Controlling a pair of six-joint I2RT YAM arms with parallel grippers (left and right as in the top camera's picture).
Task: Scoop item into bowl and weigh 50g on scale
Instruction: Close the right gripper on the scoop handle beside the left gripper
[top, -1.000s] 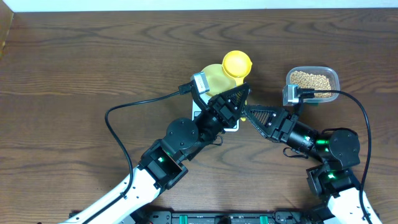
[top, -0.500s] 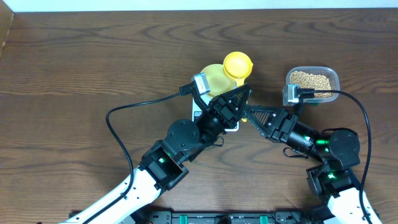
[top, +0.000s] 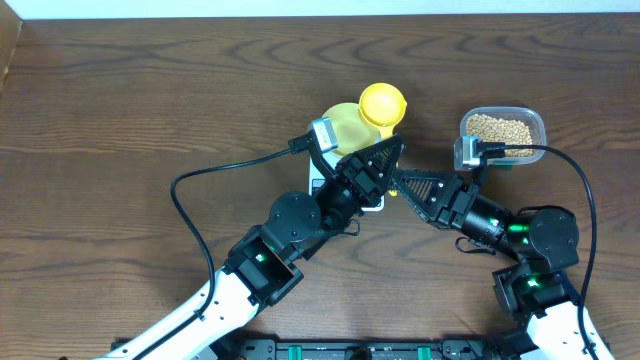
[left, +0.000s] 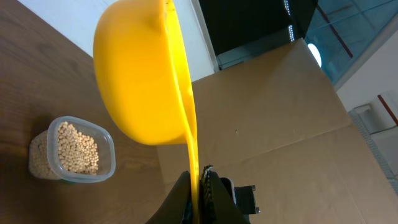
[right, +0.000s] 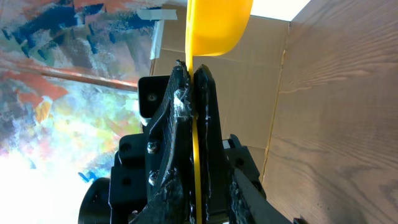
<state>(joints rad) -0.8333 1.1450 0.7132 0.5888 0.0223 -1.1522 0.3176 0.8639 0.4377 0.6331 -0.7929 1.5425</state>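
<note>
A yellow long-handled scoop (top: 381, 103) hangs over the far edge of the pale-yellow bowl (top: 343, 126). The bowl sits on the white scale (top: 317, 186), which is mostly hidden under my left arm. My left gripper (top: 385, 155) is shut on the scoop's handle; the left wrist view shows the scoop (left: 143, 74) on edge above the closed fingers (left: 200, 182). My right gripper (top: 398, 184) meets the handle's end, and the right wrist view shows the thin handle (right: 195, 124) between its part-open fingers (right: 196, 186). The beans (top: 500, 127) lie in a clear tub (top: 541, 124) at the right. The bowl's inside is hidden.
The tub of beans also shows in the left wrist view (left: 71, 149). Black cables loop across the dark wooden table (top: 150, 110) on the left and beside the tub. Cardboard walls stand at the table's left and right sides.
</note>
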